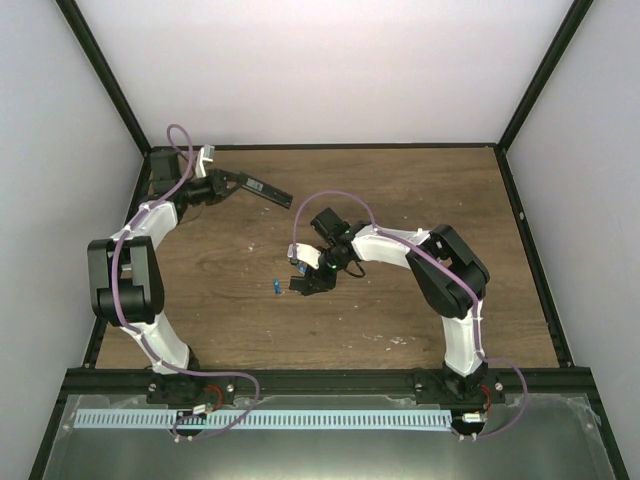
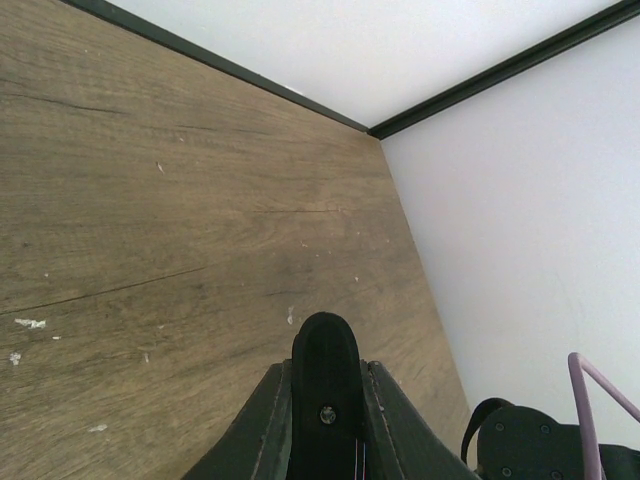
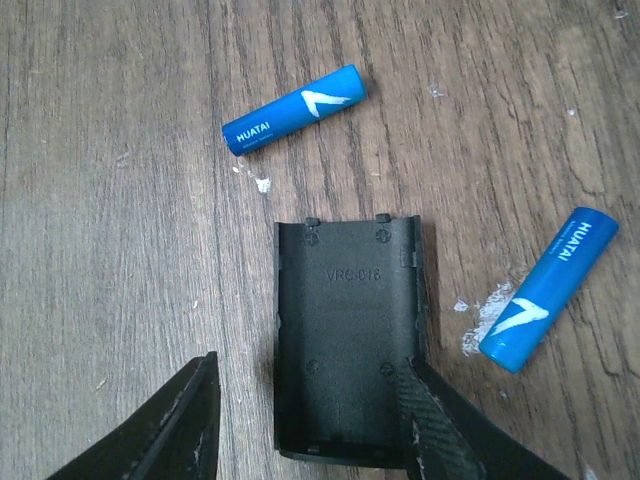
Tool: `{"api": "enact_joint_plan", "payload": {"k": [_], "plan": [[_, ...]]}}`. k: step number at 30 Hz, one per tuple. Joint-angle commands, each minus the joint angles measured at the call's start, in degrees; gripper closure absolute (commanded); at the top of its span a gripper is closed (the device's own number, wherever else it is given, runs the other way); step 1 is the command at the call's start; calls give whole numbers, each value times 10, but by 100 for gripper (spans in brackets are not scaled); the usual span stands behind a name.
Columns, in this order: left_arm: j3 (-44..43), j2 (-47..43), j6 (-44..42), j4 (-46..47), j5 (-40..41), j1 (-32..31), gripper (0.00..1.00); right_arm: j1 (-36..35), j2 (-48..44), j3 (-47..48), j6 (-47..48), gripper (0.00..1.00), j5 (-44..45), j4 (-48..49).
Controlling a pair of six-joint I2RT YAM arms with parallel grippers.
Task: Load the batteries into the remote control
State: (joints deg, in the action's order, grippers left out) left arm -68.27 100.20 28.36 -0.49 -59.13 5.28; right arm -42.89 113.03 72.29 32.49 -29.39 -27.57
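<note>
The left gripper [image 1: 228,181] is sitting in the upper left of the overhead view, near the far left corner of the table [image 1: 430,200]. Its jaws are clamping one end of the remote control [image 1: 265,189]. The long black bar is sticking out toward the middle of the frame and slanting slightly downward to the right. In the left wrist view the two fingers [image 2: 268,425] are standing close together at the bottom centre with a dark rounded piece between them. Bare wood is filling the left and middle of that frame.

The right gripper [image 1: 305,280] is hanging over the middle of the table, just right of centre in the overhead view, with its jaws apart. In the right wrist view a small black cover [image 3: 345,340] is lying flat between them at the bottom centre, hollow side up. The right finger [image 3: 440,430] is overlapping the cover's lower right edge. The left finger [image 3: 190,425] is standing clear of the cover, with wood showing in the gap.

Both blue batteries are lying loose on the wood, well apart from the remote control. The first battery [image 3: 295,108] is lying slanted in the upper middle of the wrist frame, just above the cover. The second battery [image 3: 550,290] is lying slanted at the right side, just beside the cover but not touching it.
</note>
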Motion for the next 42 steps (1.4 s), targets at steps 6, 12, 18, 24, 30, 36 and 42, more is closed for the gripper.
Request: {"api": "enact_joint_plan", "payload": {"k": [6,12,18,24,30,36,42], "plan": [[-28,14,2,9,-8,4,98,-2,7,13,8,57,10,6],[-28,15,1,6,-9,3,98,-2,17,15,9,56,12,5],[-32,18,0,3,-11,3,98,-2,22,15,9,55,16,7],[-39,22,-1,0,-13,4,97,-2,16,21,11,55,17,9],[-39,23,-3,-2,-13,3,97,-2,-4,24,15,55,21,11],[-37,21,-6,-4,-14,4,97,0,12,20,9,55,49,15],[-36,23,-6,-3,-14,3,97,10,25,27,0,56,51,9]]}}
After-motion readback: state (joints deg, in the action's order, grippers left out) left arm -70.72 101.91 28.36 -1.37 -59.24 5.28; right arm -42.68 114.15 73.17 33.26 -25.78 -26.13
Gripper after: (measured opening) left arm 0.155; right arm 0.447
